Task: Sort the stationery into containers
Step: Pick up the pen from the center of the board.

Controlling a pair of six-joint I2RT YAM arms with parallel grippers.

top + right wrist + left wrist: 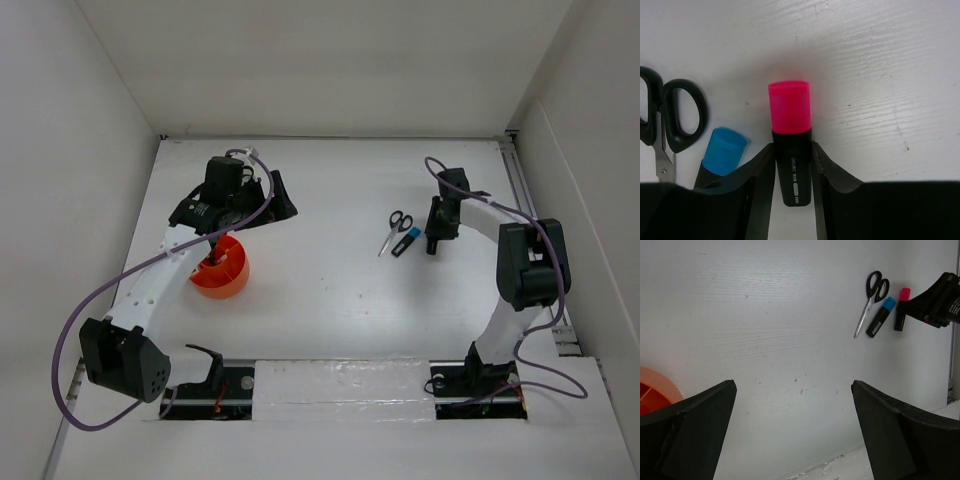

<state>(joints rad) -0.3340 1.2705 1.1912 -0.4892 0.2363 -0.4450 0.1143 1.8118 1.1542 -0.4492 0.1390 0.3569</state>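
Pink highlighter: lies flat on the table, on the right side, black body toward the wrist and pink cap pointing away from it.
Right hand: down at the table with the fingers set against the two long sides of the black body, just below the cap; narrowed to the width of the body, a grip by the look of it, nothing lifted yet.
Long axis: runs straight out between the fingers, so the squeeze goes across the narrow width, which is the right way to take it.
Neighbours: blue highlighter lies just beside on the left, roughly parallel, close to the left finger but apart from the pink one; scissors lie beyond that, handles away from the wrist.
Orange cup: well apart, across the table on the left, under the left arm.
Left hand: wide open and empty, just beside the cup and looking toward the stationery.
Nearer arm: the right for the stationery, the left for the cup.
Next move, as I judge it: lift straight up, clear of the blue highlighter, then carry leftward to the open left hand for a handover.
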